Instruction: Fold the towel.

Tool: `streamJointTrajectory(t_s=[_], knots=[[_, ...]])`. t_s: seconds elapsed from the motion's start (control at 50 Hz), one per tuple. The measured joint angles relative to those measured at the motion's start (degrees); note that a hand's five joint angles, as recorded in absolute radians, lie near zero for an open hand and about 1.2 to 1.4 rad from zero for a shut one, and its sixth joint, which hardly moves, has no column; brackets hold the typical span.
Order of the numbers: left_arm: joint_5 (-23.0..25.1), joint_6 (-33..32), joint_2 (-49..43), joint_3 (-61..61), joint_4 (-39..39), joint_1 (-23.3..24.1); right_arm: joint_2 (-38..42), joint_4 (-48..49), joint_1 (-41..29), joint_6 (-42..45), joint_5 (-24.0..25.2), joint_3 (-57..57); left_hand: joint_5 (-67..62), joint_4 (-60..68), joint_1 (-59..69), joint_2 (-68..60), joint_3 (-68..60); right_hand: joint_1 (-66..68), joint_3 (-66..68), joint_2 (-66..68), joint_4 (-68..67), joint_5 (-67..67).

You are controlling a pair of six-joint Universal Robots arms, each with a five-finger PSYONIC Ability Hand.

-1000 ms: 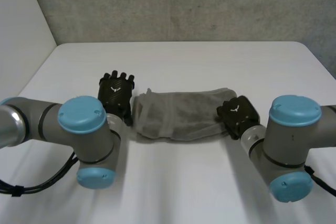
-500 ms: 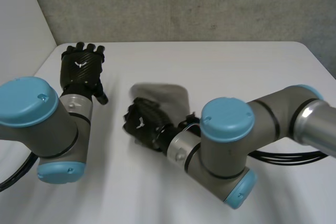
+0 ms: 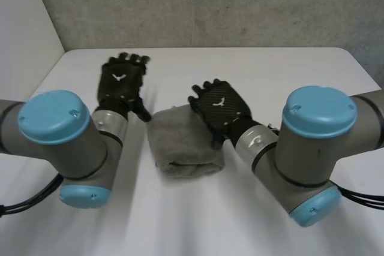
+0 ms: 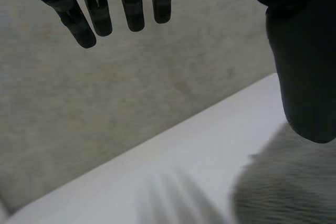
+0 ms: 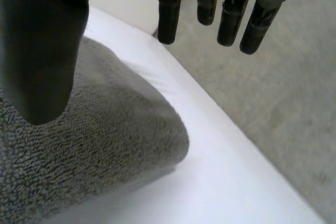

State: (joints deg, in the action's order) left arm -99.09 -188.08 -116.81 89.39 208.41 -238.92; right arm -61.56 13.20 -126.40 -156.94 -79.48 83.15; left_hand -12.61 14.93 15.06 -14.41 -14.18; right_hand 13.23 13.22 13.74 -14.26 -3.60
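Head view: folded towel [image 3: 183, 142] rests on the worktop [image 3: 288, 70]; right hand [image 3: 219, 107] has lifted off it, apparently clear, left hand [image 3: 122, 85] has risen, fingers of both apart.

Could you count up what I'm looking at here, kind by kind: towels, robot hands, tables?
towel: 1
hands: 2, left hand and right hand
table: 1
Total: 4

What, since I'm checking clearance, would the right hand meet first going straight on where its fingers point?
Likely nothing near: the open right hand points past the towel, over bare table, toward the grey wall. The way looks free until that wall, though depth is unclear.
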Motion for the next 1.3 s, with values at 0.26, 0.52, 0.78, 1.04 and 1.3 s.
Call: streamJointTrajectory(t_s=[0.26,0.52,0.78,1.04,1.3], knots=[[2.3,0.6,-5.49,2.18,-5.22,4.87,10.66,-8.95,2.94,-5.51,0.16,-8.74,0.0,0.0,0.0,0.0,0.0,0.0,0.0,0.0,0.0,0.0],[2.09,0.14,-6.8,0.17,-7.86,3.5,13.32,-16.19,4.03,-8.93,-0.16,-15.06,0.46,0.0,0.0,0.0,0.0,-1.37,0.0,-0.01,0.0,0.0],[1.8,0.57,9.44,-3.68,-11.61,3.37,-8.19,-8.81,9.1,-18.11,-7.7,-9.16,0.5,0.0,-0.02,0.23,0.03,-1.38,0.0,-0.01,0.0,0.0],[-5.74,5.1,12.14,-15.49,-30.36,-0.42,-12.7,-8.15,11.75,-18.43,-17.81,-9.22,0.5,0.0,-0.03,0.26,0.2,-1.38,0.0,-0.01,0.0,0.0],[-5.89,6.8,12.62,-16.45,-32.77,-0.58,-12.21,-13.35,11.46,-17.6,-17.09,-11.68,0.51,0.0,-0.03,0.27,0.2,-1.37,0.0,-0.01,0.0,0.0]])
